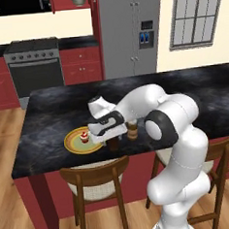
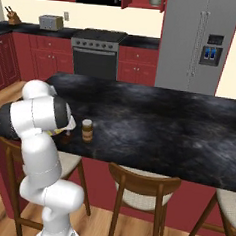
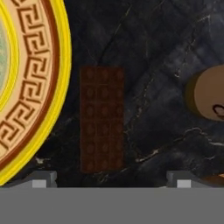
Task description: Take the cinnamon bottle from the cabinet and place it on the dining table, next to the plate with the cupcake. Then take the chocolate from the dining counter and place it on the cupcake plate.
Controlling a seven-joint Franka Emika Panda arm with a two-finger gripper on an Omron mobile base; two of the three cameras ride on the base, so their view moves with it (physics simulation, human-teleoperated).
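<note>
While the claw hangs fully open and empty over the tabletop, the chocolate lies flat between plate and cinnamon bottle, touching neither

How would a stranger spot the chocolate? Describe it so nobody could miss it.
Find the long island with the black marbled top and the yellow plate near its front edge. The chocolate lies flat on the stone between that plate and the cinnamon bottle, under the open gripper. It is the one dark brown segmented bar; its neighbours are round.
</note>
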